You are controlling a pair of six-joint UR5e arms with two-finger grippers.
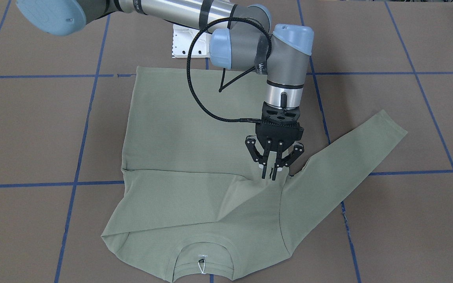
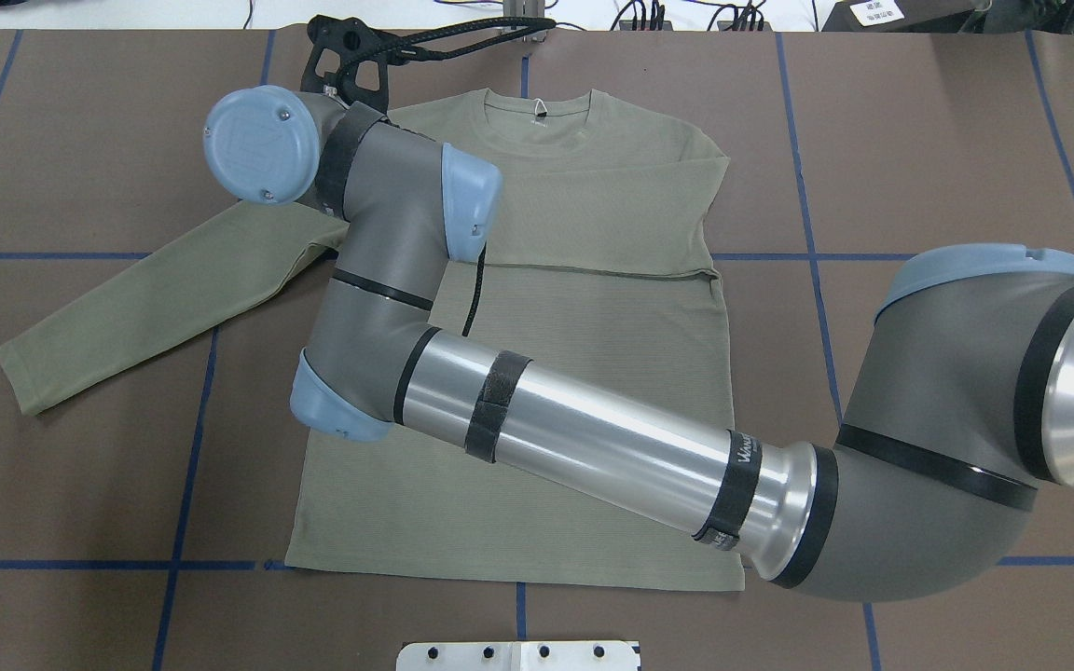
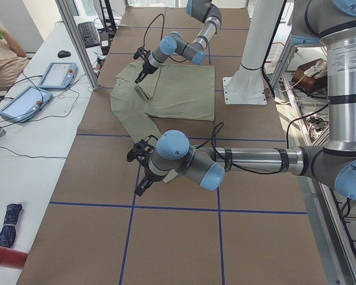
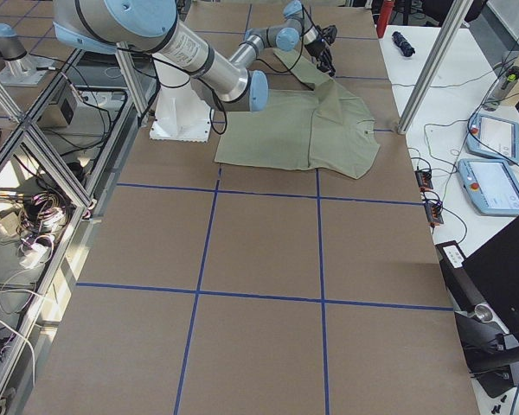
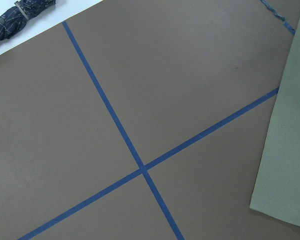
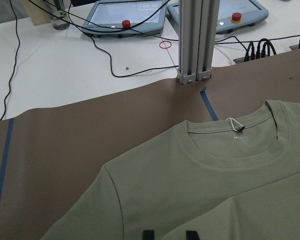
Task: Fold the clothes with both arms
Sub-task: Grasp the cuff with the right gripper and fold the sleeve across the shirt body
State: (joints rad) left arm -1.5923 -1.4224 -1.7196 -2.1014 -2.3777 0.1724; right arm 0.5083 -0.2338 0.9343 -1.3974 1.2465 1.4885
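The sage-green long-sleeved shirt [image 1: 195, 129] lies flat on the brown table, collar and white label loop [image 1: 201, 267] toward the operators' side. One sleeve is folded across the chest. The other sleeve [image 1: 352, 165] lies out straight. My right arm reaches across the shirt, and my right gripper [image 1: 270, 173] points down with its fingers nearly together on the end of the folded sleeve, which creases toward it. Its fingertips [image 6: 148, 234] show over the shirt [image 6: 190, 180] in the right wrist view. My left gripper [image 3: 137, 175] hovers by the straight sleeve's cuff [image 5: 287, 150]; I cannot tell whether it is open.
The white pedestal base [image 1: 189, 43] stands just beyond the shirt's hem. An aluminium post [image 6: 192, 40] and a white operators' table with tablets [image 6: 125, 20] lie past the collar. A folded umbrella [image 5: 20, 17] lies off the mat. Blue tape lines [image 1: 81, 141] grid the table.
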